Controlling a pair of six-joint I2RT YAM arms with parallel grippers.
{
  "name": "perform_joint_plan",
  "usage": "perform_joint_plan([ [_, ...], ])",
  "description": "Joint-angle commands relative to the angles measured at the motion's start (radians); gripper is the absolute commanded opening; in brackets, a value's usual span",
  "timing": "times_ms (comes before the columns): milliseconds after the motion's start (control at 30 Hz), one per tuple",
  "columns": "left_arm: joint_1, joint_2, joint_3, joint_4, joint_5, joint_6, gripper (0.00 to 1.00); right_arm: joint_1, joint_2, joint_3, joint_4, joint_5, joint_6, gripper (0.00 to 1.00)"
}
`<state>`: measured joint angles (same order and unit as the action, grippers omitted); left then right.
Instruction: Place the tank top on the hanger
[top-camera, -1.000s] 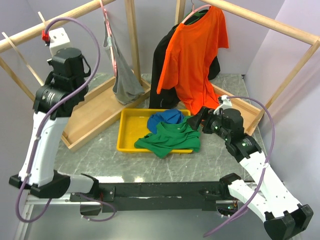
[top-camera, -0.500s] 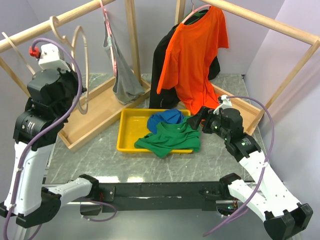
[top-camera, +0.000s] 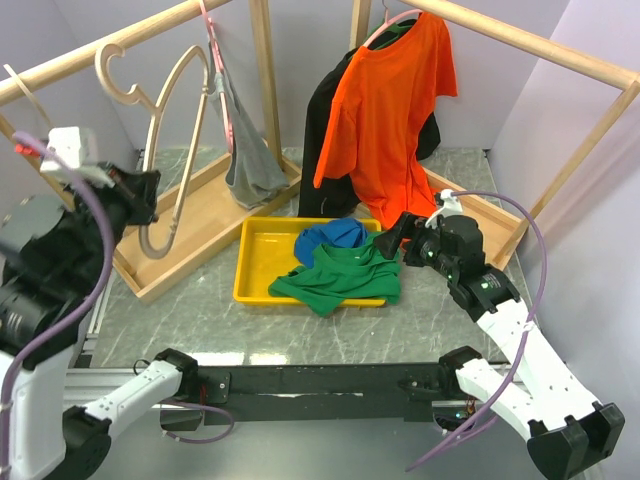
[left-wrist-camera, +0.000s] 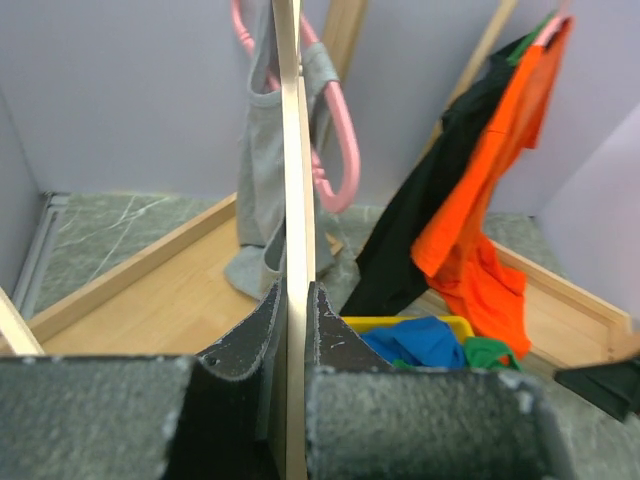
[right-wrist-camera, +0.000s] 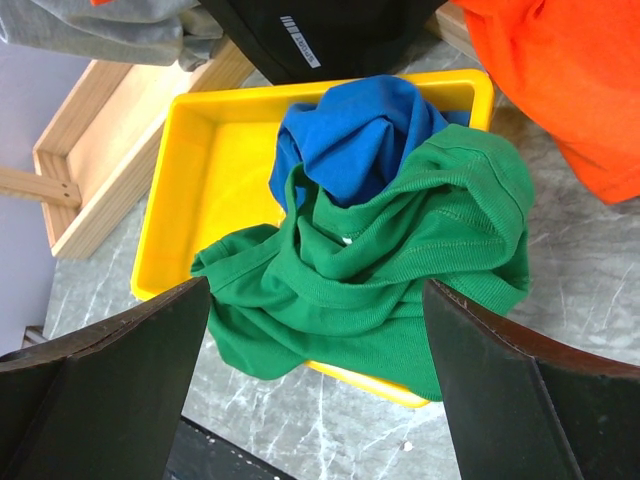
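Yellow tray (top-camera: 262, 262) sits on the grey-green marble table (top-camera: 180, 310), back left part bare. Blue garment (top-camera: 330, 238) is bunched in the tray's back right part. Orange T-shirt (top-camera: 390, 110) hangs from the right wooden rail (top-camera: 540, 45) on a pink hanger (top-camera: 385, 28), with a black garment (top-camera: 322, 140) hanging just left of it and partly behind. Grey tank top (top-camera: 250, 165) hangs on another pink hanger (left-wrist-camera: 345, 150) from the left wooden rail (top-camera: 170, 22), above a low wooden base frame (top-camera: 200, 225) (a matching frame lies on the right side, mostly hidden). Pale purple walls behind.
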<state>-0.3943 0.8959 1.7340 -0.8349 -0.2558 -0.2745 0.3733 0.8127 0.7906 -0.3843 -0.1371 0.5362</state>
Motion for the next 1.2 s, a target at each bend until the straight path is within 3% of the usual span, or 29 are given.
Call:
perform_joint_plan([
  [0,-0.003,-0.069,-0.028,0.083,0.111,0.014,0.01,0.004,0.013,0.009,0.022,0.016,-0.019,0.94],
  [200,-0.003,-0.117,-0.067,0.183,0.274,0.038,0.01,0.004,0.016,0.002,0.018,0.031,-0.019,0.95],
  [333,-0.003,-0.055,-0.054,0.215,0.527,0.028,0.01,0.004,0.008,-0.011,0.007,0.06,-0.022,0.95],
  [367,-0.003,-0.011,-0.05,0.217,0.644,0.018,0.01,0.004,0.006,-0.016,0.007,0.077,-0.022,0.94],
  [467,-0.003,0.05,-0.082,0.241,0.742,-0.012,0.01,0.004,0.008,-0.042,0.004,0.1,-0.021,0.94],
  [667,-0.067,0.044,-0.269,0.33,0.751,-0.038,0.01,0.003,-0.013,-0.103,0.01,0.168,-0.005,0.89],
  [833,-0.273,0.063,-0.349,0.301,0.555,-0.003,0.01,0.003,-0.001,-0.171,0.077,0.234,0.021,0.8],
  [933,-0.333,0.064,-0.395,0.287,0.492,-0.002,0.01,0.001,0.026,-0.201,0.16,0.229,0.036,0.71],
  [1033,-0.359,0.055,-0.433,0.261,0.448,0.001,0.01,-0.002,0.058,-0.228,0.232,0.243,0.05,0.61],
  [1167,-0.37,0.051,-0.453,0.2,0.402,0.014,0.01,-0.01,0.088,-0.258,0.306,0.267,0.067,0.57],
])
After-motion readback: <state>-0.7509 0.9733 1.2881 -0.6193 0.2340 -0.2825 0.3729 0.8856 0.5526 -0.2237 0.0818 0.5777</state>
